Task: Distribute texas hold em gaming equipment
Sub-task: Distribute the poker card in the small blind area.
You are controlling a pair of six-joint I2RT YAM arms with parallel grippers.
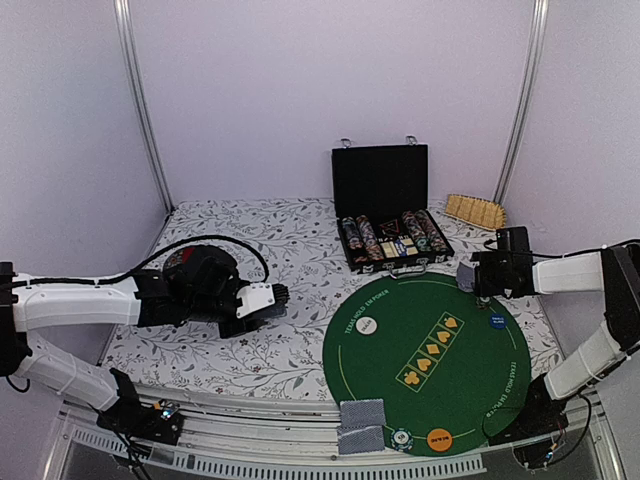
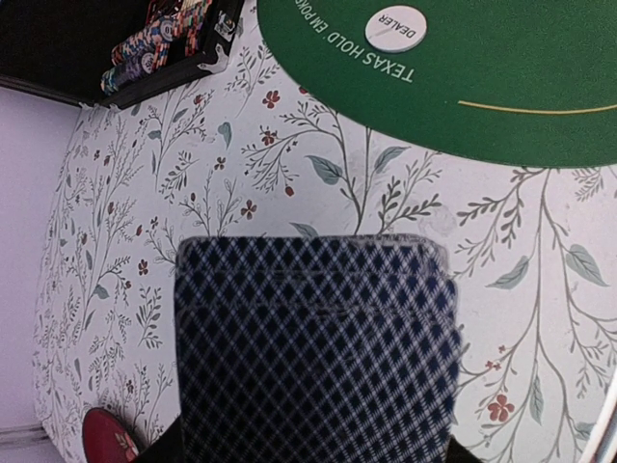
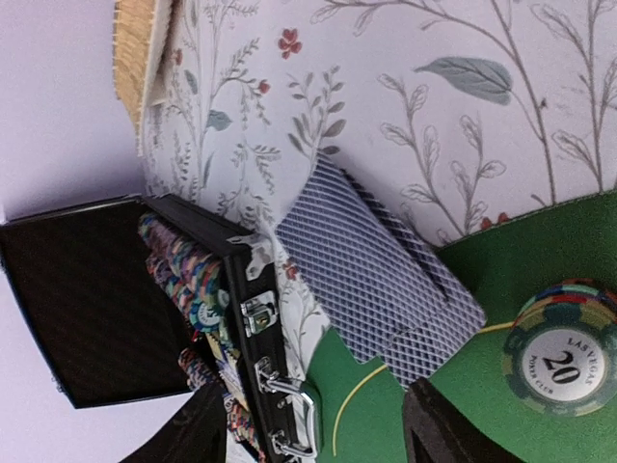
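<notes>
Playing cards (image 2: 313,347) sit pinched in the left gripper (image 1: 275,297), a slightly fanned stack with blue diamond-patterned backs. It is held over the floral cloth (image 2: 289,164), just short of the green felt mat (image 2: 501,87) and its white DEALER disc (image 2: 396,27). The jaws are about half open and clamped on the stack, though the stack hides the fingers in the wrist view.

Across the mat, the right gripper (image 3: 323,429) has its fingers apart with nothing between them. It is poised above a dealt pair (image 3: 381,275) that lies overlapped, about half on the cloth and half on the felt. That pair is just beside a stack of Las Vegas 20 chips (image 3: 562,359) and near the open chip case (image 3: 96,309). Another pair (image 1: 361,425) lies at the near rim by a single chip (image 1: 401,437) and an orange disc (image 1: 438,438). A blue disc (image 1: 497,321) marks the right side.

To do this step well, the right arm should probably rise straight up before swinging, so neither fingertip drags the loose pair or clips the chips. The left arm needs steady pressure so the fan does not slide, and a low, level carry. The seat by the DEALER disc looks unserved. Cards dealt there should land flat and clear of the disc. Peeling two cards off a clamped stack likely needs the free gripper, best done over the felt so that a dropped card lands on the mat.
</notes>
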